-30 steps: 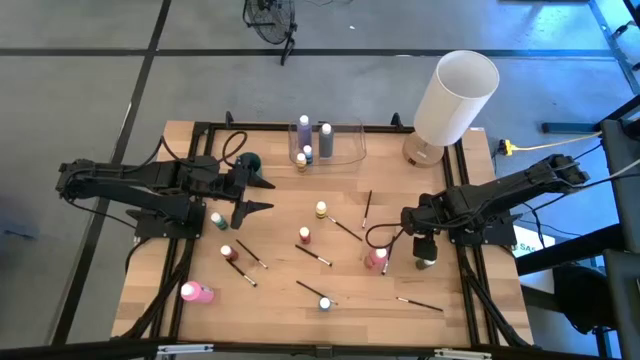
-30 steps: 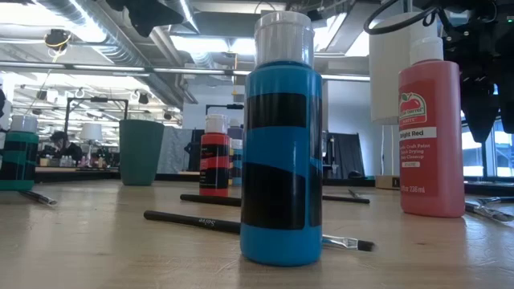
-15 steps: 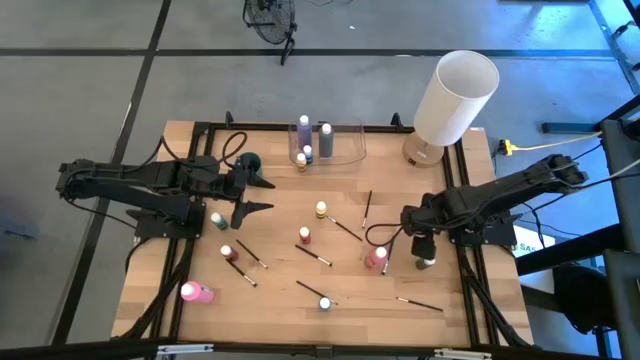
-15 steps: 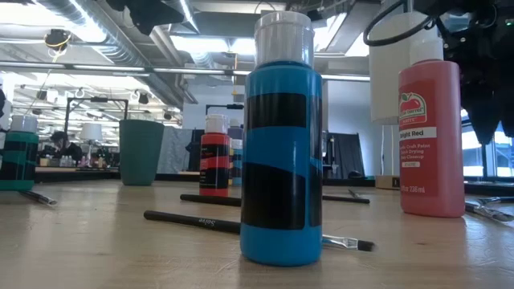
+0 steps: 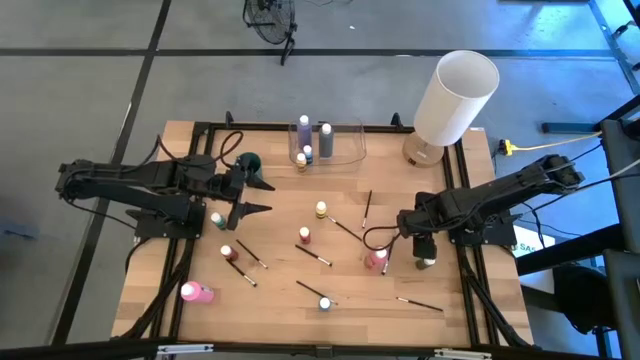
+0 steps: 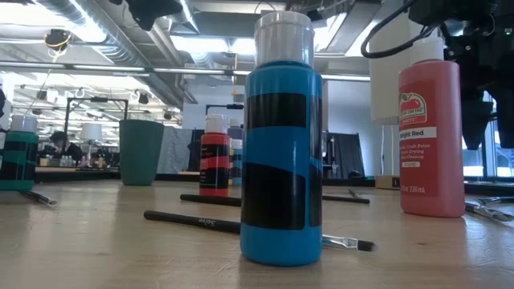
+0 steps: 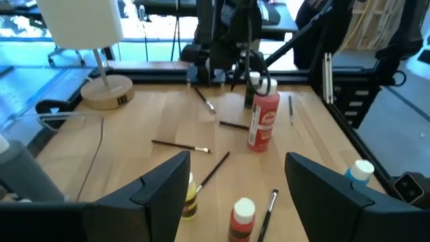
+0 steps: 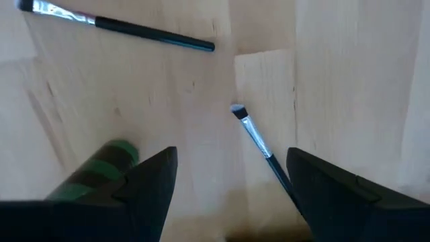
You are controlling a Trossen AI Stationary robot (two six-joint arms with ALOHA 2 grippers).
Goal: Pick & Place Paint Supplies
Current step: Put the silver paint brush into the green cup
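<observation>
Slight shift noted: right claw has edged toward centre since a second ago; nothing else displaced. Paint bottles and paintbrushes are scattered over the surface; a few bottles are already stood in the clear container. Most remains unplaced. Right claw is spread wide, empty, held just above a green bottle and a brush. Left claw is likewise parted, empty.
</observation>
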